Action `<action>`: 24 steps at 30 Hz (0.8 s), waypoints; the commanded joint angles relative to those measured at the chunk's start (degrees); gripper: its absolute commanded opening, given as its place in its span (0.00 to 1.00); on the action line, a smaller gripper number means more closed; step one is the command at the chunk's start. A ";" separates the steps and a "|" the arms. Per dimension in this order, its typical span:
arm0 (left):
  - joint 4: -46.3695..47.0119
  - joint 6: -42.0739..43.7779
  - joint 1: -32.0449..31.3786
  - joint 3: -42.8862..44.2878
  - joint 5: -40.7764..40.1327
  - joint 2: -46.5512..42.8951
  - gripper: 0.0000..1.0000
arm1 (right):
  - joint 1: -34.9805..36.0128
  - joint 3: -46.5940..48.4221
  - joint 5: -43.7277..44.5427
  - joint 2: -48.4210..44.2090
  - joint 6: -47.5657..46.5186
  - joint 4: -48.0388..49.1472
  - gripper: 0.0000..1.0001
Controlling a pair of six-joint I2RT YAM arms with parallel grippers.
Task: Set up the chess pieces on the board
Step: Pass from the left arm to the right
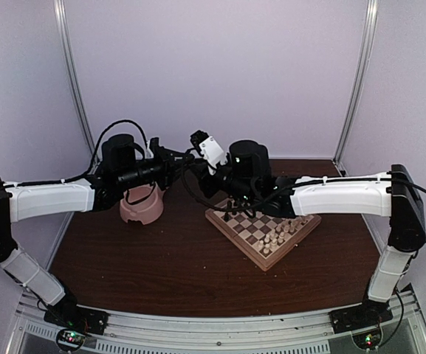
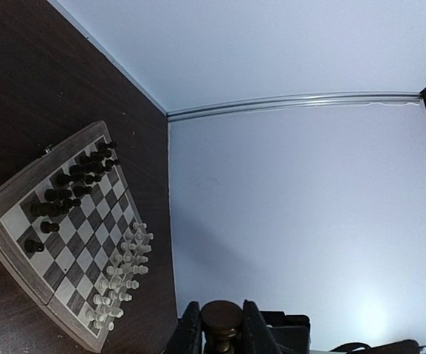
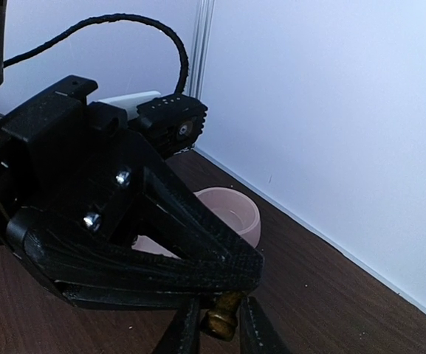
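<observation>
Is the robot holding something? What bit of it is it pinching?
Yes, one brown chess piece. The left fingers pinch it by its sides, and the right fingers sit either side of it too. Head or base, I cannot tell.

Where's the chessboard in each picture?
Top external: the chessboard sits right of centre on the table.
Left wrist: the chessboard lies at the lower left, seen at a slant.
Right wrist: not in it.
Shared landmark: the dark brown table, in all three views.
</observation>
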 commanded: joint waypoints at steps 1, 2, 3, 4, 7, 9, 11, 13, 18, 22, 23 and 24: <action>3.76 -0.19 -0.32 -0.53 -0.13 -1.41 0.16 | 0.29 -1.32 2.23 -1.37 0.02 2.09 0.18; 3.78 -0.26 -0.32 -0.59 -0.17 -1.39 0.16 | 0.29 -1.46 2.51 -1.41 0.13 2.20 0.15; 3.79 -0.19 -0.32 -0.61 -0.19 -1.38 0.16 | 0.29 -1.53 2.62 -1.46 0.20 2.15 0.11; 3.79 -0.19 -0.32 -0.61 -0.21 -1.46 0.16 | 0.30 -1.55 2.79 -1.61 0.31 2.11 0.08; 3.52 -0.15 -0.32 -0.86 -0.41 -1.59 0.23 | 0.29 -1.98 3.20 -2.15 0.37 2.38 0.03; 2.41 0.39 -0.32 -1.04 -1.08 -2.01 0.35 | 0.30 -2.16 3.79 -2.42 0.79 2.34 0.00; 1.54 1.60 -0.27 -1.56 -2.10 -2.67 0.48 | 0.14 -2.37 4.20 -3.01 1.48 1.63 0.00; 0.65 4.46 0.17 -2.02 -2.53 -3.58 0.58 | -0.17 -2.74 3.68 -3.91 2.27 0.13 0.00; -9.85 19.30 3.65 -1.22 -1.84 -7.92 0.61 | -3.05 1.07 -2.73 -5.88 8.12 -15.15 0.00; -21.98 33.28 6.00 1.48 -1.00 -10.16 0.61 | -8.06 5.92 -12.38 -5.18 14.91 -28.65 0.00; -25.11 37.10 6.21 2.42 -1.16 -10.40 0.61 | -9.64 7.83 -16.00 -4.14 16.60 -32.24 0.00; -28.03 40.69 6.39 3.25 -1.14 -10.61 0.61 | -11.33 10.27 -19.46 -2.64 18.38 -36.32 0.00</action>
